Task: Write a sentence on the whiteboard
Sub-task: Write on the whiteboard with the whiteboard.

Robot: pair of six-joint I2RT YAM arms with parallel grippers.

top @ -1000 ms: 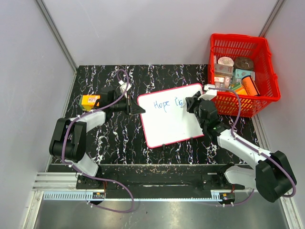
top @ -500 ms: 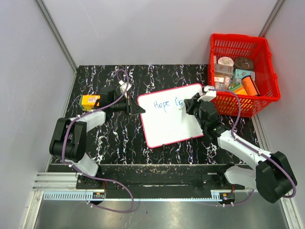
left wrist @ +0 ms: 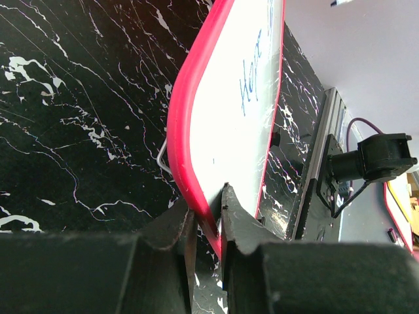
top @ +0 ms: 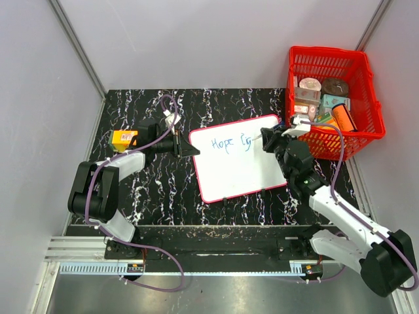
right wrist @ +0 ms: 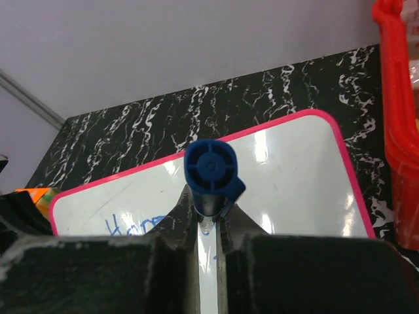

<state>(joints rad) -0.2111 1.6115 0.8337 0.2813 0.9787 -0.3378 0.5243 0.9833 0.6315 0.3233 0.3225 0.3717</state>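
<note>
Two grippers meet at the whiteboard (top: 239,163) propped up on the table (top: 157,190); left gripper (left wrist: 208,217) jaws pinch its red edge; right gripper (right wrist: 209,210) jaws clamp a blue marker (right wrist: 210,167) by the sentence (top: 228,142), begun "Hope".

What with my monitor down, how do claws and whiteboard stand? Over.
Left claw shut on whiteboard edge. Right claw shut on blue marker, tip lifted off board. Sentence: "Hope" plus a started word. Red basket alongside, not blocking.

whiteboard (top: 236,171) 1 | marker (right wrist: 211,171) 1 | basket (top: 360,144) 1 | orange box (top: 121,139) 1 | left claw (left wrist: 208,210), right claw (right wrist: 208,219) = 2
</note>
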